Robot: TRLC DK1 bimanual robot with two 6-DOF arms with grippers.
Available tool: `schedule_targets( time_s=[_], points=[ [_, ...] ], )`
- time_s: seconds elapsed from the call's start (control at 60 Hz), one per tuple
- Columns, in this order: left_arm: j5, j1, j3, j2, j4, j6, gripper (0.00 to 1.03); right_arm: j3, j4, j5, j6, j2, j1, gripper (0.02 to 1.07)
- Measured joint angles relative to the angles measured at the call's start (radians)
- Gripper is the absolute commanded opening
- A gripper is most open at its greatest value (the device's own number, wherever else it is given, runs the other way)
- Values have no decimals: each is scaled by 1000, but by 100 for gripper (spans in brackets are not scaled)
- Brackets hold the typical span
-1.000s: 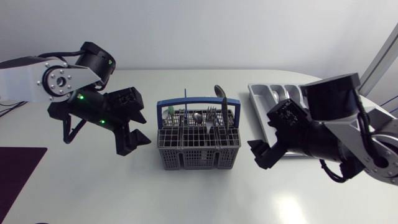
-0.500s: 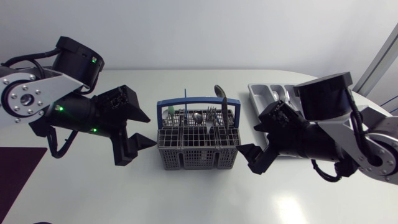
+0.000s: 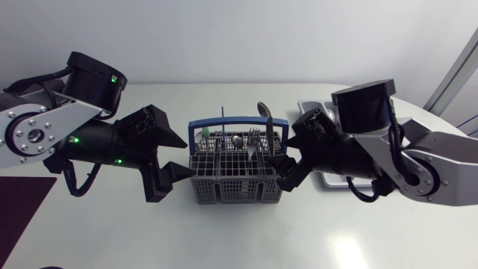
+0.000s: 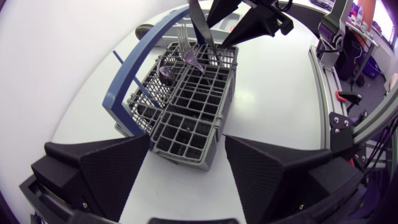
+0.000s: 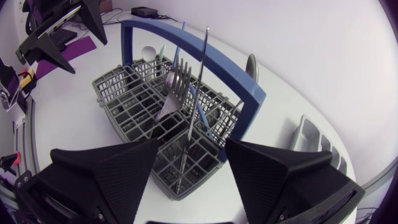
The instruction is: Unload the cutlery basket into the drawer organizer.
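Note:
The grey cutlery basket (image 3: 237, 170) with a blue handle (image 3: 237, 125) stands mid-table. Forks (image 5: 180, 79), a knife (image 5: 200, 87) and spoons (image 3: 263, 110) stand upright in its rear compartments. My left gripper (image 3: 176, 157) is open just beside the basket's left wall, and in the left wrist view the basket (image 4: 186, 99) lies straight ahead of the open left gripper (image 4: 186, 163). My right gripper (image 3: 290, 152) is open at the basket's right wall. The right wrist view shows the basket (image 5: 143, 109) just ahead of the right gripper (image 5: 186, 171). The grey drawer organizer (image 3: 312, 108) lies behind my right arm, mostly hidden.
A dark purple mat (image 3: 19, 205) lies at the table's front left edge. One end of the organizer (image 5: 308, 134) shows beside the basket in the right wrist view. Bare white table (image 3: 239, 232) spreads in front of the basket.
Both arms have closed in on the basket. The right gripper moved left from in front of the organizer to the basket's right wall, and the left gripper came closer to the left wall.

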Motion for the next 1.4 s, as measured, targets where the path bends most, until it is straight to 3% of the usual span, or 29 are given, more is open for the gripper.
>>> schedule_targets(
  time_s=[0.267,0.4,0.567,1.4],
  points=[
    [3,0,-17,-6,24,-3,98,-6,81,11,0,14,17,33],
    [3,0,-19,-6,30,-3,98,-7,96,14,0,37,17,29],
    [3,0,-20,-6,34,-3,98,-26,108,14,0,55,22,15],
    [3,-26,-35,-6,54,-29,98,-65,148,-24,0,-21,22,12]
  ],
)
